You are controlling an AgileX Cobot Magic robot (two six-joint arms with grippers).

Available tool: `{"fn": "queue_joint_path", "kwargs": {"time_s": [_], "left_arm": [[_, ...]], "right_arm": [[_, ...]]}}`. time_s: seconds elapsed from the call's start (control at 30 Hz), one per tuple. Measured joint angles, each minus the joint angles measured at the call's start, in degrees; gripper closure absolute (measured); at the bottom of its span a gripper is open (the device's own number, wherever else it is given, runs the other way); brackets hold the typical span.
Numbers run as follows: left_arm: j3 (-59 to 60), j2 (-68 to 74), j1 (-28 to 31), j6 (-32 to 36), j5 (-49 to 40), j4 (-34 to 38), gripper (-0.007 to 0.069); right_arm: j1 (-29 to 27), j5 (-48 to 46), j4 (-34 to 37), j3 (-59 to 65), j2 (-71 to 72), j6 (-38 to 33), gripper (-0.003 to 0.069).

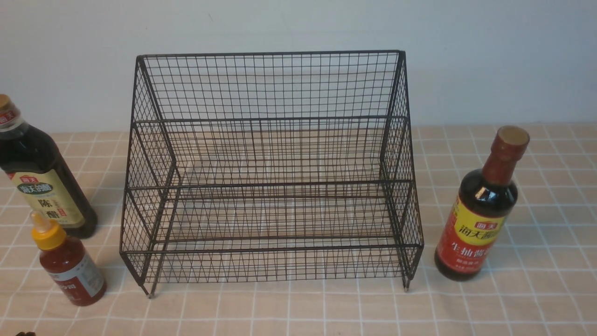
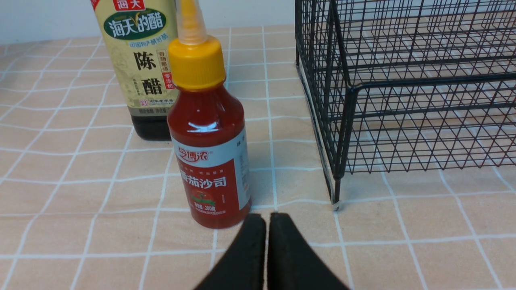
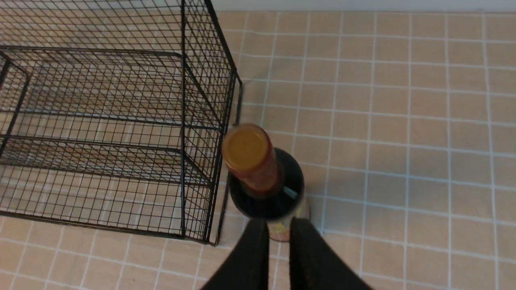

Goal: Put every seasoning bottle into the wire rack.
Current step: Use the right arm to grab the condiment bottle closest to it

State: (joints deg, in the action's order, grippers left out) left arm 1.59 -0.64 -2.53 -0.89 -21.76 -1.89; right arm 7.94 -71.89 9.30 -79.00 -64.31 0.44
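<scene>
The large black wire-mesh rack (image 1: 270,251) with 3 stepped tiers, a tall back and short feet stands mid-desk, its back toward the far edge by the white wall, and all tiers are bare. All 3 bottles stand upright on the peach cloth with white grid lines (image 1: 536,289), outside the rack.

Toward the desk's left edge is the large dark bottle with gold cap and cream label (image 1: 42,191). Just in front of it is the small red sauce bottle with yellow nozzle cap (image 1: 70,266).

Off the rack's right side, close to its front corner, is the tall dark bottle with red neck and red-yellow label (image 1: 480,219).

My left gripper (image 2: 267,217) is pressed together, just short of the red sauce bottle. My right gripper (image 3: 278,220) is parted by a narrow gap above the tall bottle, pinching nothing.
</scene>
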Motion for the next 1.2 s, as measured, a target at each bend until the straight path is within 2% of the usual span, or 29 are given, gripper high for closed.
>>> {"fn": "queue_joint_path", "kwargs": {"time_s": [0.2, 0.27, 0.37, 0.47, 0.53, 0.7, 0.77, 0.93, 1.03, 1.07, 1.2], "left_arm": [[0.0, 0.0, 0.0, 0.0, 0.0, 0.0, 0.0631], [0.0, 0.0, 0.0, 0.0, 0.0, 0.0, 0.0631], [0.0, 0.0, 0.0, 0.0, 0.0, 0.0, 0.0631], [0.0, 0.0, 0.0, 0.0, 0.0, 0.0, 0.0631], [0.0, 0.0, 0.0, 0.0, 0.0, 0.0, 0.0631], [0.0, 0.0, 0.0, 0.0, 0.0, 0.0, 0.0631], [0.0, 0.0, 0.0, 0.0, 0.0, 0.0, 0.0631], [0.0, 0.0, 0.0, 0.0, 0.0, 0.0, 0.0631], [0.0, 0.0, 0.0, 0.0, 0.0, 0.0, 0.0631], [0.0, 0.0, 0.0, 0.0, 0.0, 0.0, 0.0631], [0.0, 0.0, 0.0, 0.0, 0.0, 0.0, 0.0631]], "right_arm": [[4.32, -0.19, 0.03, -2.75, -8.57, -3.36, 0.0339], [5.62, -0.3, -0.48, -2.95, -10.89, -3.47, 0.023], [5.99, 0.25, -1.61, -2.95, -13.19, -3.47, 0.0131], [5.99, 0.92, -3.8, -2.99, -15.96, -3.47, 0.0065], [5.99, 1.27, -4.33, -2.99, -17.76, -3.47, 0.005], [5.99, 2.37, -4.45, -2.99, -21.63, -3.47, 0.0048], [5.99, 2.66, -4.26, -2.99, -23.4, -3.47, 0.0069], [5.99, 2.9, -4.14, -2.99, -24.74, -3.08, 0.0185], [5.99, 1.4, -3.65, -3.01, -24.8, -2.64, 0.0361], [6.04, 1.33, -3.97, -3.06, -24.8, -2.77, 0.0387], [6.04, 1.29, -4.1, -3.06, -24.8, -2.9, 0.0382]]}}
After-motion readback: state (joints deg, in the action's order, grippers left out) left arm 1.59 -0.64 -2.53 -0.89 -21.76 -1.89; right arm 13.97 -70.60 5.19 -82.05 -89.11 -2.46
